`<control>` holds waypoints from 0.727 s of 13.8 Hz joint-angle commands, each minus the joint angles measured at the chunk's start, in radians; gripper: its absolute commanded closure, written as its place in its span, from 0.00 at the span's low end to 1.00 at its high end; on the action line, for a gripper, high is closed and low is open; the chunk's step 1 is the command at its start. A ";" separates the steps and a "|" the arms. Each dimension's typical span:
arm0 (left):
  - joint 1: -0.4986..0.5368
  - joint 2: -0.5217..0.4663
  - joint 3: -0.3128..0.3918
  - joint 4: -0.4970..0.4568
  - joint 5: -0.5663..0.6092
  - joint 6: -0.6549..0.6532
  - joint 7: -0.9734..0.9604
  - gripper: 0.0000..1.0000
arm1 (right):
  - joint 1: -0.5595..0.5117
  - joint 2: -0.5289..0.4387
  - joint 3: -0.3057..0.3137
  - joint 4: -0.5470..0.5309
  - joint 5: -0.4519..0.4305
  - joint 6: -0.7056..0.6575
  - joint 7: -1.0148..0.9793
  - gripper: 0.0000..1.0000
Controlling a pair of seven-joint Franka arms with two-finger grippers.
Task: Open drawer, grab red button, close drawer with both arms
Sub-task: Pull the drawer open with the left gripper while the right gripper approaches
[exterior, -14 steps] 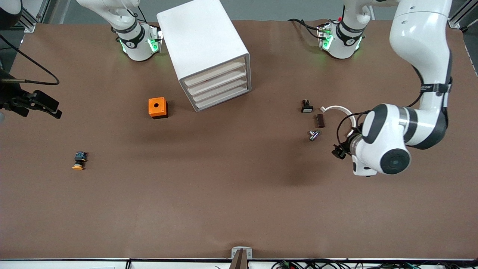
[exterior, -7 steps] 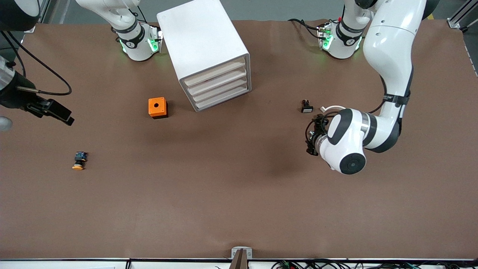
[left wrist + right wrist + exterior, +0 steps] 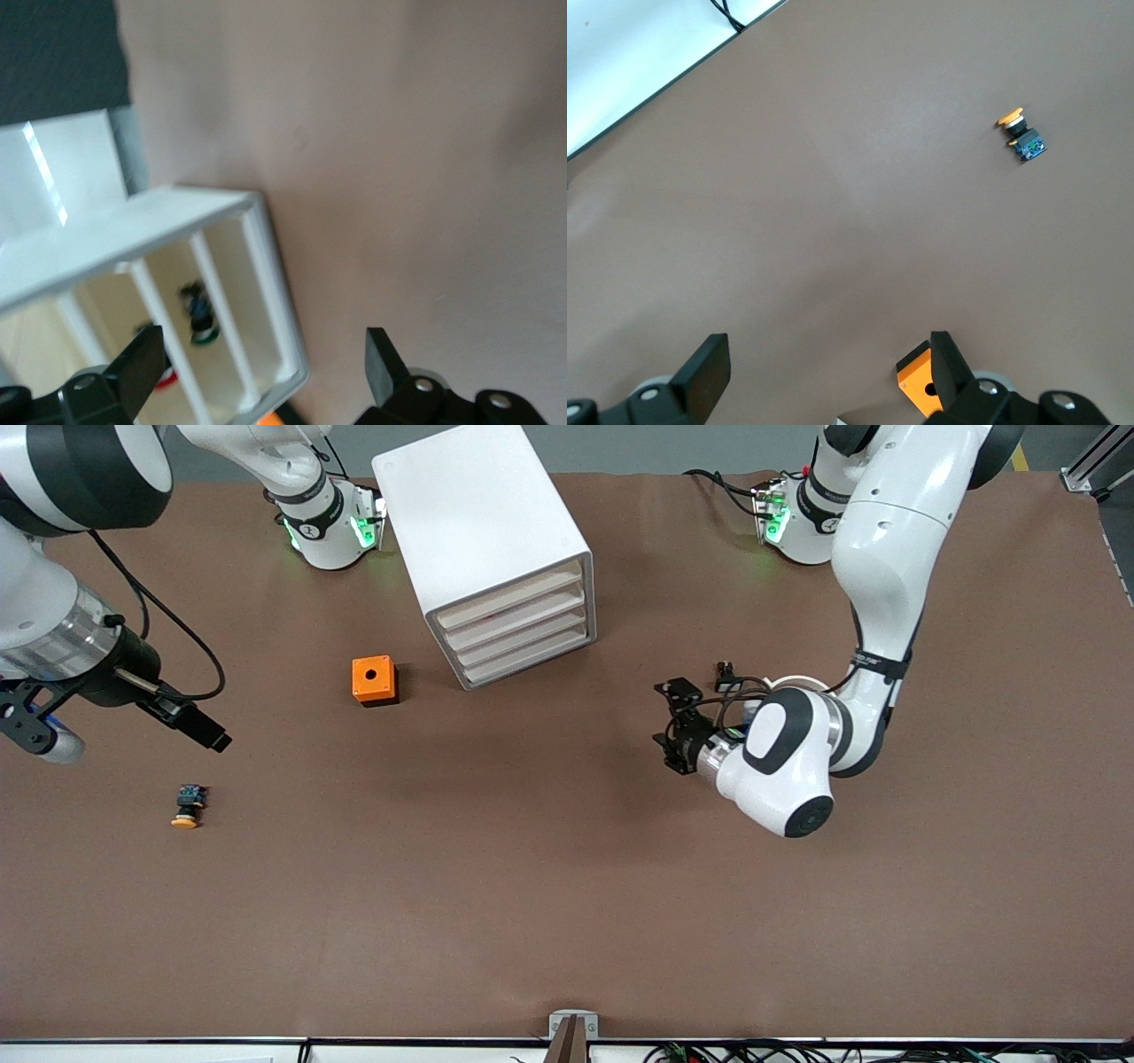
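- While all its drawers sit closed, the white drawer unit (image 3: 493, 549) stands at the bench's base-side edge; a red-capped button (image 3: 165, 379) shows through its translucent fronts.
- Left gripper (image 3: 671, 726): fingers apart, empty, above mid-bench.
- Right gripper (image 3: 197, 726): fingers apart, empty, near the yellow-capped button (image 3: 187, 806).

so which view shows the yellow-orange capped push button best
The right wrist view: the yellow-orange capped push button lies unobstructed, cap and bluish terminal end both distinct. The front view shows it smaller, toward the right arm's end of the table. The left wrist view misses it.
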 commanded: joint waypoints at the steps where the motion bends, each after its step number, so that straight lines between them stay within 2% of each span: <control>1: -0.062 0.036 0.007 0.023 -0.118 -0.009 -0.098 0.00 | 0.021 0.029 -0.005 0.029 0.010 -0.011 0.021 0.00; 4: -0.130 0.053 0.006 0.025 -0.181 -0.012 -0.207 0.00 | 0.044 0.040 -0.005 0.023 0.002 -0.014 0.022 0.00; 5: -0.147 0.056 0.007 0.023 -0.209 -0.013 -0.226 0.10 | 0.044 0.043 -0.005 0.023 0.011 -0.012 0.024 0.00; 6: -0.157 0.058 0.007 0.023 -0.232 -0.015 -0.241 0.12 | 0.045 0.043 -0.005 0.023 0.013 -0.014 0.024 0.00; 7: -0.171 0.058 0.006 0.023 -0.241 -0.015 -0.247 0.24 | 0.056 0.043 -0.005 0.023 0.013 -0.021 0.027 0.00; 10: -0.207 0.073 0.007 0.022 -0.276 -0.015 -0.246 0.33 | 0.078 0.060 -0.005 0.029 0.011 -0.060 0.086 0.00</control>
